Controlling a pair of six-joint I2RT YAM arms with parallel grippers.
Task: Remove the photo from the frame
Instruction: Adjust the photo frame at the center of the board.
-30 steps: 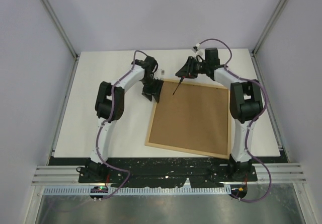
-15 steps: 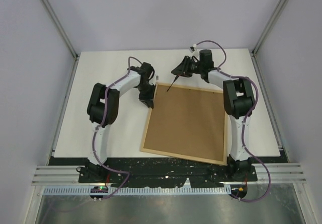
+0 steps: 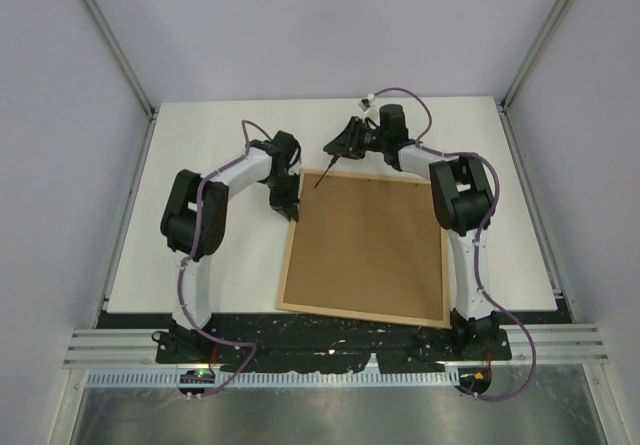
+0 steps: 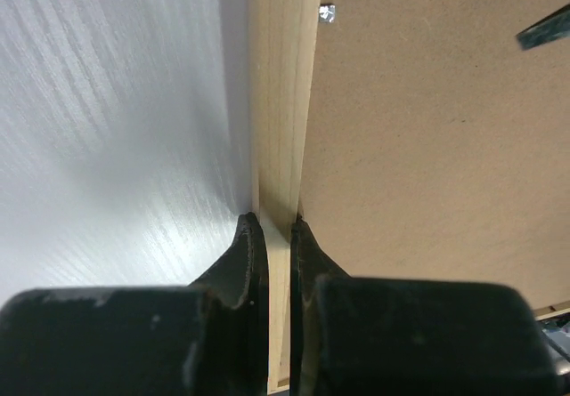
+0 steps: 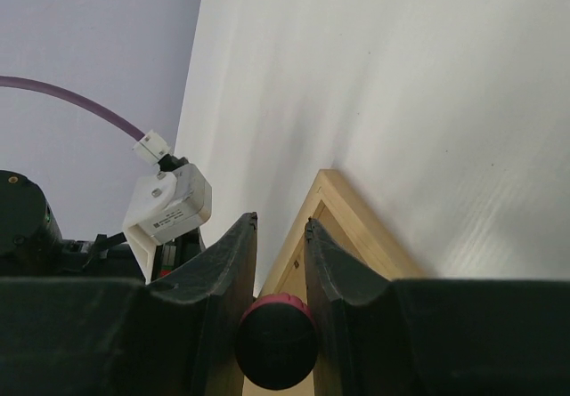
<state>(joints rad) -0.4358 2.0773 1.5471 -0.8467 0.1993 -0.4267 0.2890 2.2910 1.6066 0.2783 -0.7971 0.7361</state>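
- The frame (image 3: 366,248) lies flat and back up on the white worktop (image 3: 200,155), its brown board filling the light-wood border; it sits slightly askew between the two arms, toward the right half of the worktop
- The photo is not visible from any angle; only the frame's brown back shows
- The left gripper (image 4: 274,225) is down at the frame's left side, near the far left corner, its jaws clamped on the thin wooden edge: one finger is outside on the worktop side, the other inside over the brown board
- A small metal tab (image 4: 327,12) sits at the board's edge just inside the wood, farther along from the left jaws
- The right gripper (image 5: 280,222) hangs over the worktop just beyond the frame's far edge, its jaws closed on a tool (image 3: 328,171), a thin dark rod that slants down toward the far left corner
- From the right wrist, the tool's round red-capped end is pinched between the two fingers, with the frame's pale wooden corner just beyond them
- Whether the tool's tip touches the frame cannot be told; from above it ends right at the far left corner, close to the left gripper
- A purple cable (image 5: 71,93) crosses the wall behind the right wrist's view
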